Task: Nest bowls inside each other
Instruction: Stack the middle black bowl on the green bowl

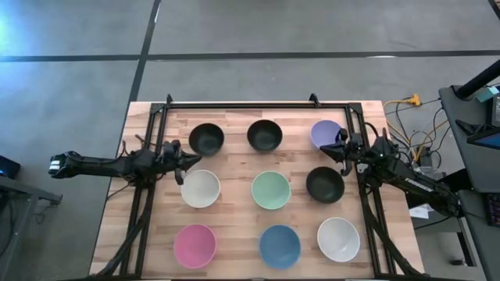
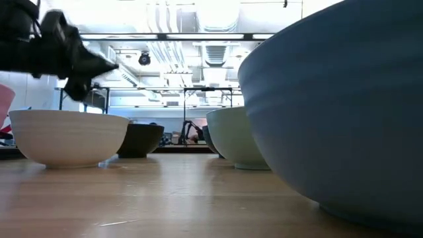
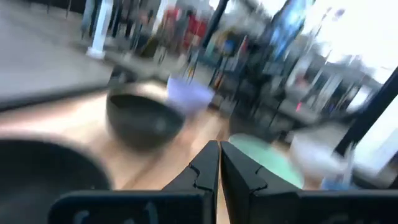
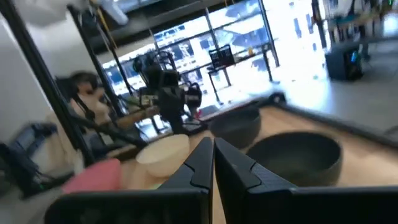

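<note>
High view: 9 bowls sit apart on the wooden table (image 1: pixel 234 234) in a 3 by 3 grid, none nested.

Clock directions taken from the mint green bowl (image 1: pixel 271 190) at grid centre:
- 12 o'clock: black bowl (image 1: pixel 265 135).
- 10 to 11 o'clock: second black bowl (image 1: pixel 206 139).
- 1 to 2 o'clock: lavender bowl (image 1: pixel 325 133).
- 3 o'clock: third black bowl (image 1: pixel 325 184).
- 9 o'clock: white bowl (image 1: pixel 201 188).
- 7 to 8 o'clock: pink bowl (image 1: pixel 194 245).
- 6 o'clock: blue bowl (image 1: pixel 280 246).
- 4 to 5 o'clock: second white bowl (image 1: pixel 338 239).

Left gripper (image 1: pixel 184 165): above the table's left side, between the second black bowl and the white bowl, tip pointing toward 3 o'clock. Left wrist view shows the fingers pressed together, clenched on nothing.

Right gripper (image 1: pixel 326 151): above the table's right side, between the lavender bowl and the third black bowl, tip pointing toward 9 o'clock. Right wrist view shows the fingers pressed together, nothing between them.

Low view: the blue bowl fills the right foreground, the white bowl stands at the left, and a dark gripper hangs above it.
</note>
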